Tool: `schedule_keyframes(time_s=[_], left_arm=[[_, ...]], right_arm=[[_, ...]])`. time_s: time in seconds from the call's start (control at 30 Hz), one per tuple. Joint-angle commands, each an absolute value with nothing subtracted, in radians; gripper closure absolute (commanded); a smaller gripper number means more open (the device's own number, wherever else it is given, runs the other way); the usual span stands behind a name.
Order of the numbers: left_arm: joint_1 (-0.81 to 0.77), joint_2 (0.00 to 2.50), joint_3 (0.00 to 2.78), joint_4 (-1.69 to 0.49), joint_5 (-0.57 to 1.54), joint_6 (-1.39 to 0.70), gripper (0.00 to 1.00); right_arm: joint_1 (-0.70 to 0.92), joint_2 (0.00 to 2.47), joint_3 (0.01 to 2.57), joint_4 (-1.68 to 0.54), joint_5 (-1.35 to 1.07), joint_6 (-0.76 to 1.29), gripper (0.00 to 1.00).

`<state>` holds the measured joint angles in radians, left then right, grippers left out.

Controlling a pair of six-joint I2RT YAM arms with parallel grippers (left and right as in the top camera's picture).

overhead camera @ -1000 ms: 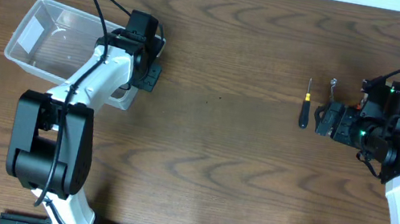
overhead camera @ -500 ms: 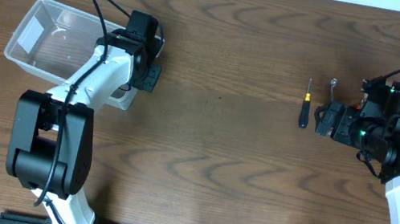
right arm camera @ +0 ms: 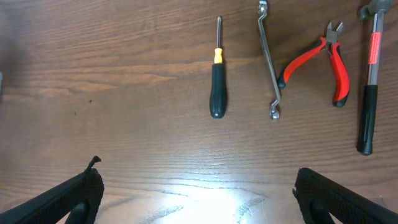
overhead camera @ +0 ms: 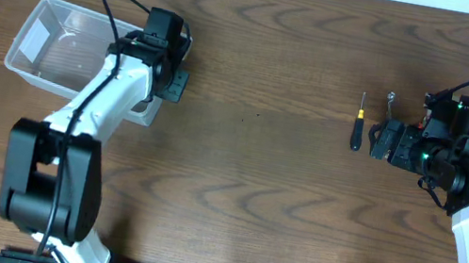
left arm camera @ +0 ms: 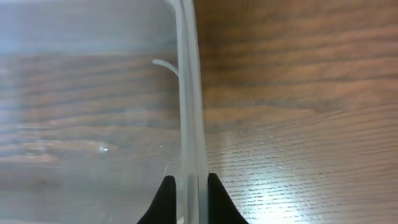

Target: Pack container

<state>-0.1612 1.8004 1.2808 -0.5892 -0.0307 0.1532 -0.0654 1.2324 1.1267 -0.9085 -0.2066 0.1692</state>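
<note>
1. The container (overhead camera: pixel 54 39) sits at the far left of the wooden table (overhead camera: pixel 254 183) in the overhead view, turned at a slant to the table's edges and well apart from the tools on the right side
2. The left gripper (left arm camera: pixel 189 198) is clamped on the container's right-hand wall. In the left wrist view one dark fingertip (left arm camera: pixel 164 198) sits on the inner side and the other on the outer side, with the clear wall and rim running straight up between them
3. The wood grain shows dimly through the clear plastic on the inner side, and sharply on the bare table outside the wall
4. The right gripper (right arm camera: pixel 199 196) is spread wide and grasps nothing. Its two dark fingers show only at the bottom corners of the right wrist view, over bare wood near the tools
5. Four tools lie side by side ahead of it: a screwdriver (right arm camera: pixel 216 87) with a black handle and yellow collar, a thin metal wrench (right arm camera: pixel 267 56), red-handled pliers (right arm camera: pixel 314 56), and a hammer (right arm camera: pixel 367 112) with a black grip, partly cut off by the frame edge
6. The wrench lies just beside the pliers' nearer handle; whether they touch cannot be told
7. In the overhead view the right arm covers most of the row, leaving the screwdriver and the wrench's end in sight
</note>
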Motion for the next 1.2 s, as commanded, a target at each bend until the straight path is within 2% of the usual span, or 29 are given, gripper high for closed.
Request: schedule_keyframes(time_s=[0.0, 0.27, 0.3, 0.33, 0.4, 0.47, 0.5, 0.9, 0.97, 1.03, 1.17], left_arm=[[-0.16, 1.744, 1.28, -0.585, -0.067, 0.137, 0.94], [-0.16, 1.721, 1.28, -0.586, -0.083, 0.137, 0.94], [-0.16, 1.721, 1.28, -0.585, -0.083, 0.137, 0.9], [-0.16, 1.721, 1.28, -0.585, -0.083, 0.137, 0.83], [-0.16, 1.721, 1.28, -0.585, -0.083, 0.137, 0.38], [-0.16, 1.721, 1.279, -0.585, -0.083, 0.137, 0.2], [-0.16, 1.721, 1.279, -0.583, -0.083, 0.137, 0.17], [-0.16, 1.812, 1.279, -0.57, -0.083, 0.16, 0.17], [-0.16, 1.833, 1.279, -0.57, -0.083, 0.175, 0.24], [-0.16, 1.843, 1.279, -0.57, -0.083, 0.175, 0.36], [-0.16, 1.843, 1.279, -0.558, -0.083, 0.175, 0.73]], right_arm=[[-0.072, 1.23, 1.148, -0.909, -0.214, 0.179, 0.01], [-0.072, 1.23, 1.148, -0.902, -0.214, 0.179, 0.01], [-0.072, 1.23, 1.148, -0.902, -0.214, 0.179, 0.01], [-0.072, 1.23, 1.148, -0.902, -0.214, 0.179, 0.01], [-0.072, 1.23, 1.148, -0.902, -0.214, 0.179, 0.01], [-0.072, 1.23, 1.148, -0.902, -0.214, 0.179, 0.01], [-0.072, 1.23, 1.148, -0.902, -0.214, 0.179, 0.01], [-0.072, 1.23, 1.148, -0.906, -0.214, 0.179, 0.01], [-0.072, 1.23, 1.148, -0.912, -0.214, 0.179, 0.01], [-0.072, 1.23, 1.148, -0.916, -0.214, 0.179, 0.01], [-0.072, 1.23, 1.148, -0.916, -0.214, 0.179, 0.01]])
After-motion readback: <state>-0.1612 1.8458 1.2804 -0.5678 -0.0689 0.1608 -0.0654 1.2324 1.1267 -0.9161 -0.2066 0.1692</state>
